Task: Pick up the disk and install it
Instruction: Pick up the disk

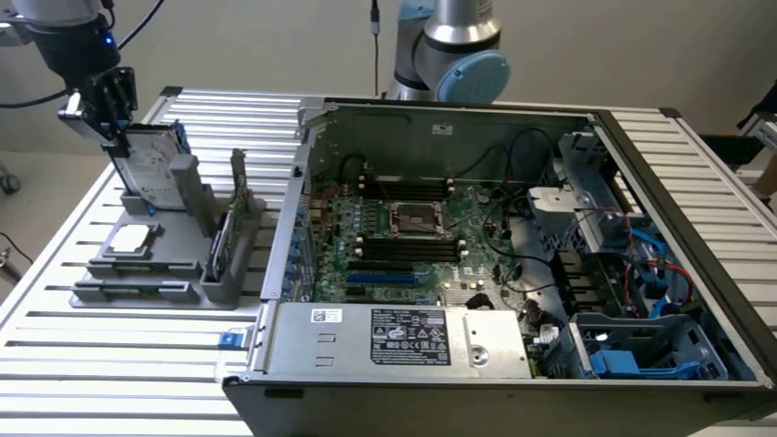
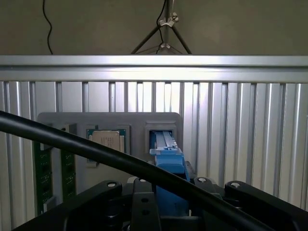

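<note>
we see the gripper [image 1: 115,135] with fingers clamped on the disk [image 1: 153,166], which stands tilted in the grey holder [image 1: 182,278].

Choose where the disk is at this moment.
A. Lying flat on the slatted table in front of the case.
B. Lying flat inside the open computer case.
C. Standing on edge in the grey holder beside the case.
C: in the exterior view the disk stands on edge in the grey holder, outside the computer case, with the gripper at its upper end.

Ext high; wrist close over tray [image 2: 62,121]
</note>
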You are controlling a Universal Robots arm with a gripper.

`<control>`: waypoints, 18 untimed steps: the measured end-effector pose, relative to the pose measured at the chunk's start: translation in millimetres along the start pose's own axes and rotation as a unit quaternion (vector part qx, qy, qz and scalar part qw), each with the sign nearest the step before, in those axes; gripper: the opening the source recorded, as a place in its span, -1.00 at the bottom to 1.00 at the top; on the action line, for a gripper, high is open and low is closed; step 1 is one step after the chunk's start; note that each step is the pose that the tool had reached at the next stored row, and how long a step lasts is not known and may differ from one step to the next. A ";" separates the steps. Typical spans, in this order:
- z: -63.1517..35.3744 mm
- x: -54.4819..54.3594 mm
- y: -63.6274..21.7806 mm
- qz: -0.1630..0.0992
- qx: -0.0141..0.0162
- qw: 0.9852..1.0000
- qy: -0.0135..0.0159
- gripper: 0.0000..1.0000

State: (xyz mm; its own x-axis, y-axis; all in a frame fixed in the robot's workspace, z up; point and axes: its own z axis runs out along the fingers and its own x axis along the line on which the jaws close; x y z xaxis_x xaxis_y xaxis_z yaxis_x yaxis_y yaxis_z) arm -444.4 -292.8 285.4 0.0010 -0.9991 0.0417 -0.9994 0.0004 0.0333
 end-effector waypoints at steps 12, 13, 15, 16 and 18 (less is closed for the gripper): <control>-1.3 0.1 0.0 0.000 0.000 1.000 0.000 -0.35; -1.7 0.1 0.0 0.000 0.000 1.000 0.000 -0.35; -2.4 0.1 0.1 0.000 0.000 1.000 0.000 -0.35; -3.1 0.1 0.1 0.000 0.000 1.000 0.000 -0.35; -4.8 0.2 0.2 0.000 0.000 1.000 0.000 -0.35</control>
State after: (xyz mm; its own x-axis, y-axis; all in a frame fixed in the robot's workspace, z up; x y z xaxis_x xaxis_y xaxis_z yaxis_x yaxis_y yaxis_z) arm -444.4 -292.7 290.2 0.0009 -0.9991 0.0417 -0.9994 0.0005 0.0334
